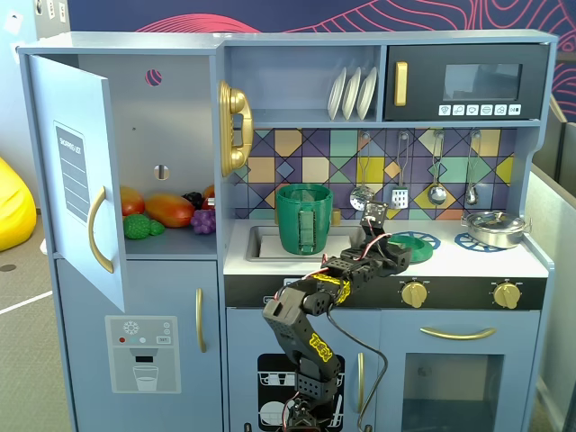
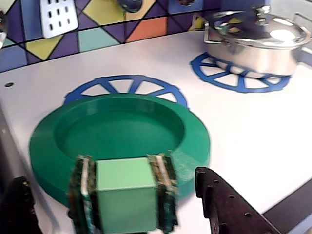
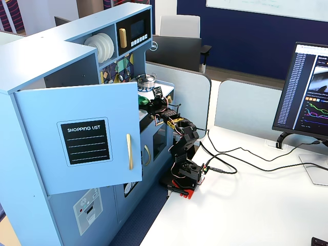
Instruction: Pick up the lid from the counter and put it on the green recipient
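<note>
The tool, jaws spread wide, straddles the lid knob on the tabletop; closing comes next, then lifting toward the green recipient.

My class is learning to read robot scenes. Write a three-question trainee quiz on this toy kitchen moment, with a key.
1. True or false: the lid already sits on the green pot.
2. In the wrist view, what stands on the far burner ring: A) metal pot, B) plate, C) spoon?
3. In the wrist view, which part of the lid sits between the fingers of the hand?

Key: 1. False; it lies on the counter. 2. A, the metal pot. 3. Its blocky knob.
</note>
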`<control>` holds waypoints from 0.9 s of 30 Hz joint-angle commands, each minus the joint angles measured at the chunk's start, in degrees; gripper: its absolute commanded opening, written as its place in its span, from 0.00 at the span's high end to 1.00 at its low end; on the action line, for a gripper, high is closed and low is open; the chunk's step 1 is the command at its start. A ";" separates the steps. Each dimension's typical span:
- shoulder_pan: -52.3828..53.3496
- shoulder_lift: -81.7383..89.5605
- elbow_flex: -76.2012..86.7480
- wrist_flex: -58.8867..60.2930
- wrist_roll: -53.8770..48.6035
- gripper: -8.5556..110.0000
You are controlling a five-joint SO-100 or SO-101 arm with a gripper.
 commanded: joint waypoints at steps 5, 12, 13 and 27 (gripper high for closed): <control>-1.49 -2.11 -5.36 -1.76 1.23 0.70; -2.99 -2.20 -4.75 -3.08 1.41 0.93; -2.99 -2.02 -4.75 -3.08 1.41 0.93; -6.06 2.99 -26.54 16.61 1.85 0.93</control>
